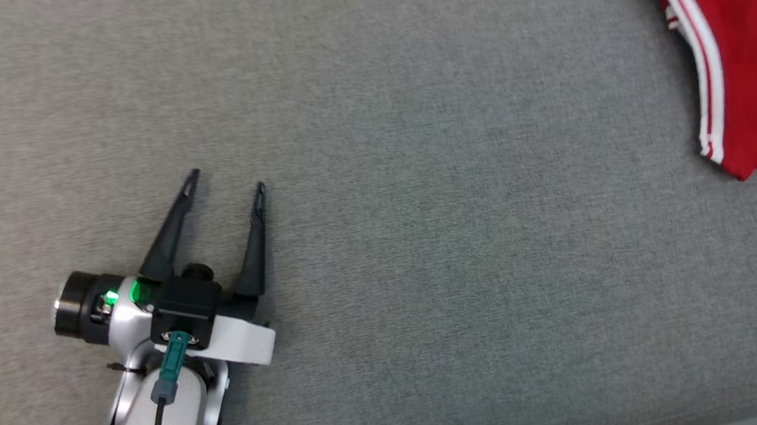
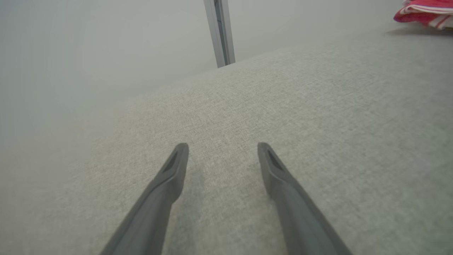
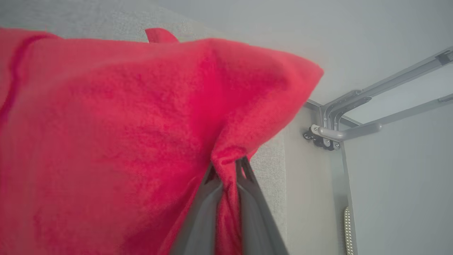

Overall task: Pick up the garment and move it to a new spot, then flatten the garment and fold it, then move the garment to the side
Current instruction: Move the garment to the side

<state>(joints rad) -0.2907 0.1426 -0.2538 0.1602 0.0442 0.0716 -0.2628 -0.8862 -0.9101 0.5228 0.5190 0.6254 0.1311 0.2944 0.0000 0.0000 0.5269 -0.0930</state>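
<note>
Since the right end effector is pinched nearly shut on a fold of the red garment, I'd say we're in one of the "move it" steps. The fabric puckers up right at the tips, so it looks like a real grip and not just a touch. In the head view the red garment, with white stripes along its trim, sits way off at the far right of the grey fabric-covered counter. The left wrist view shows it as a low stack of layers, so my guess is it's already folded and this is the final shift to the side. Can't be sure though.

The left end effector is spread wide with nothing in it, low over bare counter and well apart from the cloth.

Next move probably means dragging or lifting gently so the layers don't slide apart, then letting go.

Only thing I'd watch is the metal frame just past the counter's edge on the right. A thin post stands behind the far edge too.
</note>
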